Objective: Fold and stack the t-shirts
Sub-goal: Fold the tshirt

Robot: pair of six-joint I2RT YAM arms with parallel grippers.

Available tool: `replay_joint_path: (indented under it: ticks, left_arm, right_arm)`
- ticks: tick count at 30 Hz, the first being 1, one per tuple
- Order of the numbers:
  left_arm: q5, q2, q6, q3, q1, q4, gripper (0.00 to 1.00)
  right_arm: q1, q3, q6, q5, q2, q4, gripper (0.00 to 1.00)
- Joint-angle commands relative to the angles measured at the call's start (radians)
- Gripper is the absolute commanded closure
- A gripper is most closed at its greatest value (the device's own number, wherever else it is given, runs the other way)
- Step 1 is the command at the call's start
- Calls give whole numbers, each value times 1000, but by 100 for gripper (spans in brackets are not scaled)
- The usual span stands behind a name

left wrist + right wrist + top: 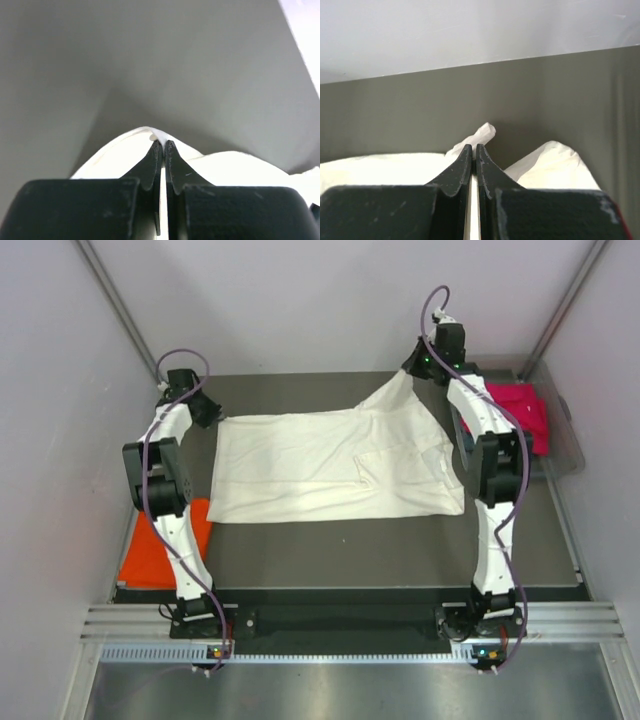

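A large cream-white t-shirt (335, 465) lies spread across the middle of the dark table. My left gripper (212, 412) is shut on its far left corner; the pinched cloth (156, 134) peeks out above the fingertips of my left gripper (163, 144). At the far right, my right gripper (415, 373) is shut on the shirt's other far corner and lifts it into a peak. A twist of cloth (482, 134) sticks out past my right gripper (474, 147). An orange t-shirt (165, 545) lies at the left table edge. A magenta-pink t-shirt (520, 412) rests at the right.
The pink shirt sits in a clear bin (565, 445) at the table's right side. Grey walls (60, 390) close in on both sides and behind. The table's near edge (340, 590) meets a metal rail where the arm bases are bolted.
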Motion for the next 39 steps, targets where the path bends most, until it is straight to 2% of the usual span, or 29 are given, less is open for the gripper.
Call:
replay_joint_path:
  ticks: [1,6,13,21,29,39]
  left_arm:
    - [-4,-96,19,-20,9,-47,100]
    - [-15,-133,47,-46,10,-108,100]
    - [41,-185,76,-140,9,-156,100]
    - [-41,-226,148,-181,13,-272,100]
    - [-50,-243,182,-224,16,-314,100]
    - [-102,-274,234,-257,15,-347,100]
  right_arm:
    - [-7,-42,-1,-39,-144,-37,100]
    - [1,-223,2,-15,-276,-54,100]
    - [-1,-446,-28,-7,-438,-74,100]
    - [4,-744,-45,-10,-613,-51,100]
    - [-10,-847,-82,107,-727,-118,100]
    - [-37,-915,-87,146,-807,-146,100]
